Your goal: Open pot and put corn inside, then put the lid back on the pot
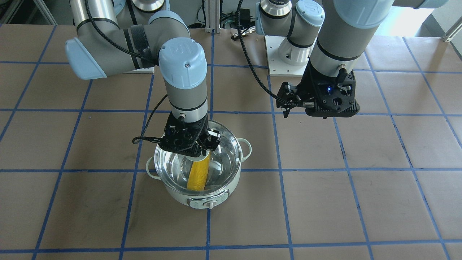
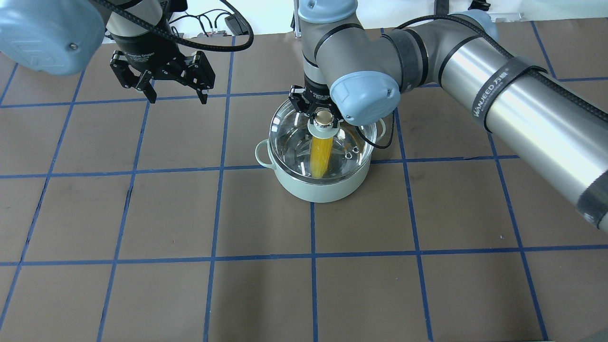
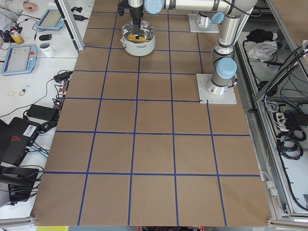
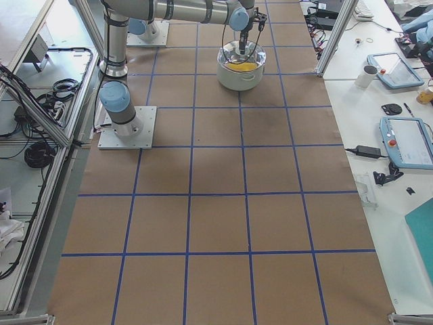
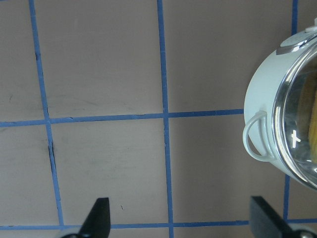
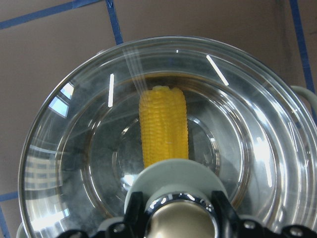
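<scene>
The mint-green pot stands mid-table with the yellow corn lying inside it. The clear glass lid covers the pot's mouth; I cannot tell whether it is fully seated on the rim. My right gripper is shut on the lid's gold-beige knob. The right wrist view shows the fingers clamping the knob, with the corn under the glass. My left gripper is open and empty, hovering left of the pot. The left wrist view shows the pot at its right edge.
The table is brown paper with a grid of blue tape lines. The pot's control dial faces away from the robot. The arm base plates stand at the robot's side of the table. Tablets and a mug lie on side benches.
</scene>
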You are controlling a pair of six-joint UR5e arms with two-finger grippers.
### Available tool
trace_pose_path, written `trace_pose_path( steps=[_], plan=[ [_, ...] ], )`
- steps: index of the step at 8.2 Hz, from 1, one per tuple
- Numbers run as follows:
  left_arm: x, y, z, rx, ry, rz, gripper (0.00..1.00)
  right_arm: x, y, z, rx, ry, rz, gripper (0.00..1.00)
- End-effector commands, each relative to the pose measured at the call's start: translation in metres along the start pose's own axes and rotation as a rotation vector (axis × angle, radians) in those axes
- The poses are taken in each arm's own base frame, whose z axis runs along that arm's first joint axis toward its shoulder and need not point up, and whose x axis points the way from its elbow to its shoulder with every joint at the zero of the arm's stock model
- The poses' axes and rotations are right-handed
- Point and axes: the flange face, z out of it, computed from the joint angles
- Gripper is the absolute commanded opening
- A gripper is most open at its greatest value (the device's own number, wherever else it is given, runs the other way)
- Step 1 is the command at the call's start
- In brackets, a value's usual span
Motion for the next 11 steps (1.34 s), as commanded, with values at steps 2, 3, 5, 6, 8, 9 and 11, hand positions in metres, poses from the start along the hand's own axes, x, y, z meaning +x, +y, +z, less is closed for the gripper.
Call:
trace_pose_path(
  steps=[2,3,5,6,8,9,11],
  plan=[
    [-0.0001,0.0006,0.0007,-0.004,-0.002,0.0,1.0,-0.0042,0.0024,0.006,0.003,0.014,-0.011,0.07],
    [-0.0002,0.001,-0.0002,-0.001,-0.002,0.0,1.0,-0.0039,0.0031,0.0059,0.001,0.014,-0.009,0.07],
    [0.0001,0.0008,0.0015,-0.006,0.0,0.0,1.0,-0.0039,0.0032,0.0063,0.002,0.013,-0.012,0.07],
    [0.0002,0.0003,0.001,-0.001,0.002,-0.003,1.0,-0.0038,0.0036,0.007,0.0,0.012,-0.011,0.07],
    [0.0002,-0.0005,0.0016,0.001,0.002,-0.001,1.0,-0.0044,0.0041,0.0072,-0.005,0.007,-0.008,0.08],
    [0.0003,-0.0009,0.0024,-0.001,0.002,-0.003,1.0,-0.0046,0.0044,0.0073,-0.008,0.005,-0.006,0.08],
    [0.0005,-0.0019,0.0028,0.002,0.003,-0.003,1.0,-0.0043,0.0047,0.0065,-0.008,0.005,-0.006,0.08]
  ],
)
